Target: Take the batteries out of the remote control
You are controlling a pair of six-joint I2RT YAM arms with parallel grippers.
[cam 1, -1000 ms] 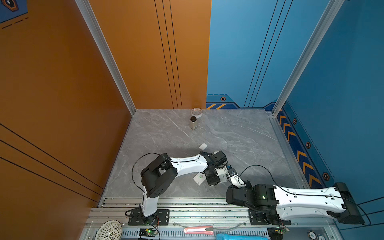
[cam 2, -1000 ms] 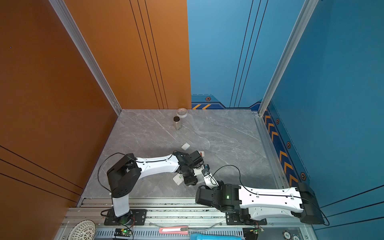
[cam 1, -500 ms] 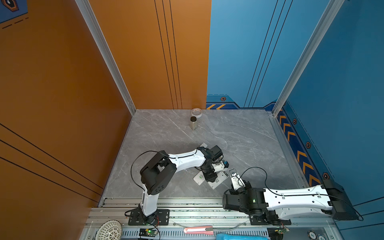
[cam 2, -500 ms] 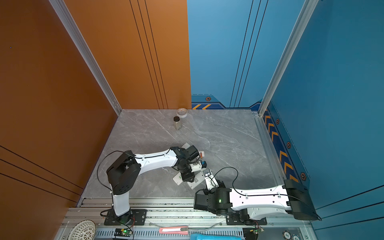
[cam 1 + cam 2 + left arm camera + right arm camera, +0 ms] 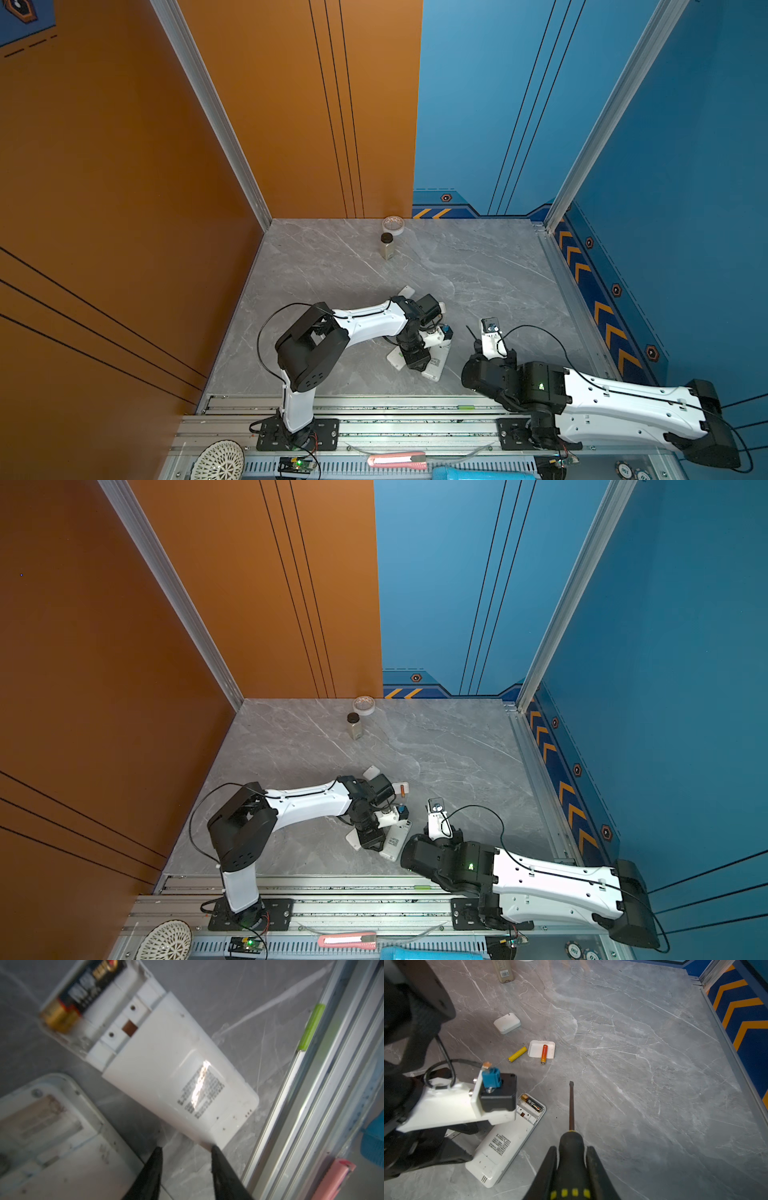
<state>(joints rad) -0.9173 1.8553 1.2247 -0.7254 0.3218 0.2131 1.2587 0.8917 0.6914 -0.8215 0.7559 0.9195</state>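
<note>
The white remote control (image 5: 506,1142) lies back up near the front edge, its compartment open with one black-and-gold cell (image 5: 83,995) inside. Two batteries lie loose farther back: a yellow one (image 5: 517,1054) on the table and an orange-red one (image 5: 544,1053) resting across the white cover (image 5: 536,1048). My left gripper (image 5: 186,1148) is open and empty, hanging just past the remote's (image 5: 436,365) near end, one fingertip close to its corner. To the right of the remote, my right gripper (image 5: 571,1148) is shut on the black-and-yellow screwdriver (image 5: 571,1105), whose tip points away above bare table.
A second white slab (image 5: 52,1136) lies beside the remote under the left arm. A small white square pad (image 5: 507,1023) sits behind the batteries. A bottle (image 5: 387,247) and a tape roll (image 5: 393,224) stand near the back wall. The metal rail (image 5: 374,409) borders the front.
The right arm has drawn back and swung to the right, away from the remote, still holding the screwdriver. The left gripper has stayed about where it was, near the remote's near end.
</note>
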